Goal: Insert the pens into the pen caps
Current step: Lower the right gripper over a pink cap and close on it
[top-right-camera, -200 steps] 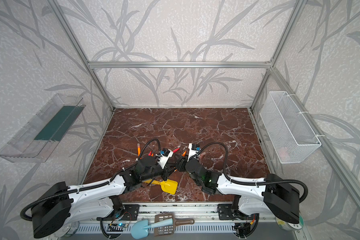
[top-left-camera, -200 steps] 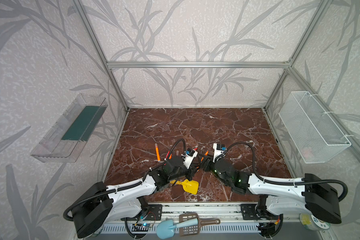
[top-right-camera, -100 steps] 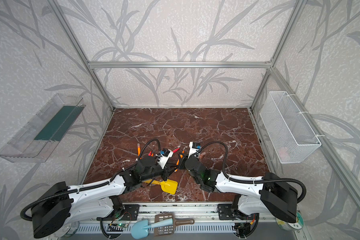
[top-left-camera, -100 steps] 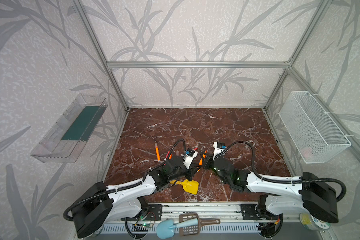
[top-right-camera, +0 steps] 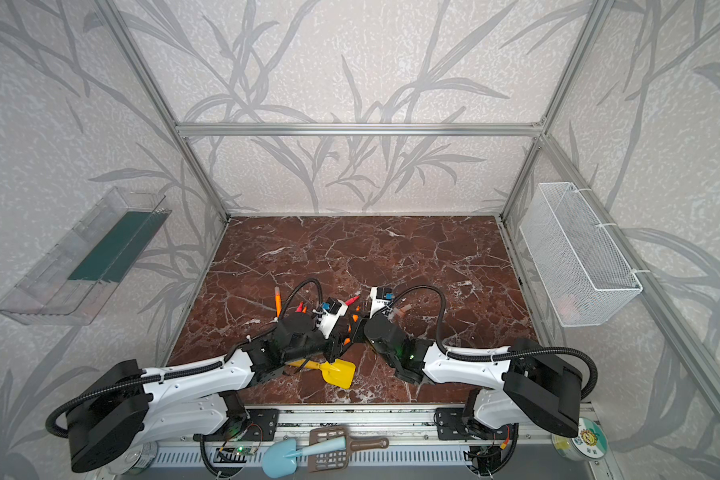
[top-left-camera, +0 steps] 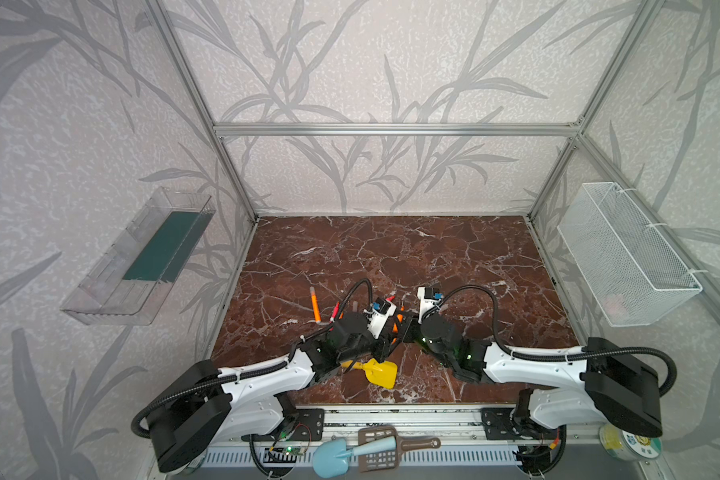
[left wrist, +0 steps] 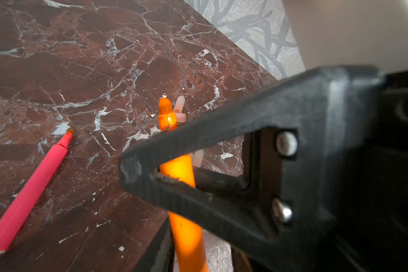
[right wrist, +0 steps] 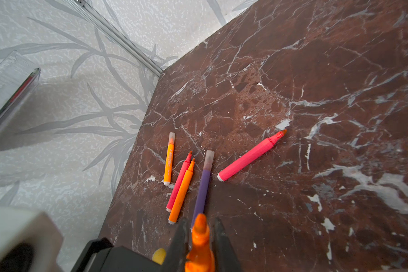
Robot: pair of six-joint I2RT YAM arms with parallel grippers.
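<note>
In both top views a slim orange marker pen [top-left-camera: 395, 327] is hanging above the red-brown marble tabletop [top-left-camera: 391, 257]. Left wrist view: the left gripper [left wrist: 198, 235] is standing slightly parted around it (gap on one side). Right wrist view: the right gripper [right wrist: 200, 221] is clamping it.

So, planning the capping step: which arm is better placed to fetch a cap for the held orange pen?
Left, probably: the right gripper is shut on the orange pen, while pen caps lie close ahead in the left wrist view.
</note>
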